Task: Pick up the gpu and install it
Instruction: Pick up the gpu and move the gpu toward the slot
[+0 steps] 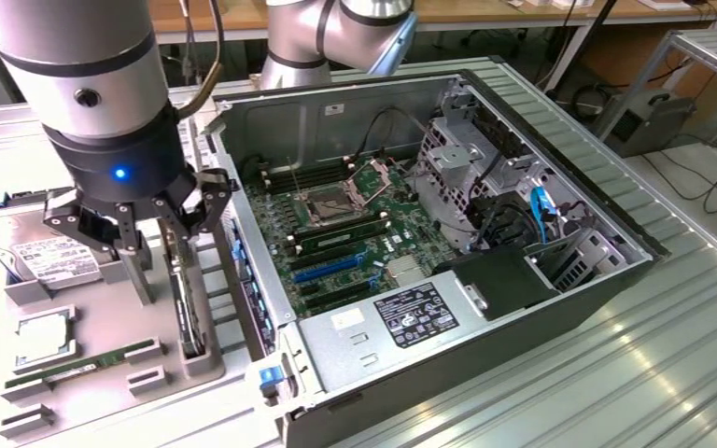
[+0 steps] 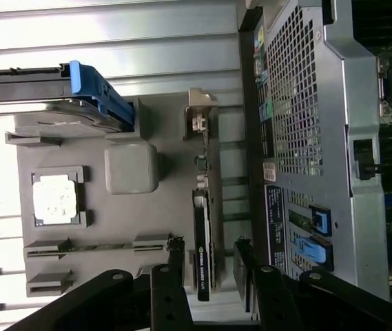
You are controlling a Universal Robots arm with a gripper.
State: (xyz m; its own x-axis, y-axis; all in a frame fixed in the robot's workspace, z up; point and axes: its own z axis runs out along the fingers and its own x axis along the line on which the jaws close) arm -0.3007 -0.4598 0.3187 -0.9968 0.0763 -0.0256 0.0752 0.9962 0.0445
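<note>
Ribbed metal worktop (image 1: 657,355) in a workshop, with benches and loose cables behind. On it sits a grey parts tray (image 1: 109,322), and just beside the tray an open computer case (image 1: 333,112) lies on its side, its green motherboard (image 1: 346,238) facing up. Directly under the claw (image 1: 153,238), the gpu (image 1: 184,299) stands on edge in a slot of the tray, a thin dark card. The claw is released: in the wrist view its black fingers (image 2: 173,276) straddle one end of the card with a gap on each side. Elsewhere in the tray, away from the case, lie a hard drive (image 1: 53,257), a processor chip (image 1: 41,336) and a green memory stick (image 1: 85,362).
</note>
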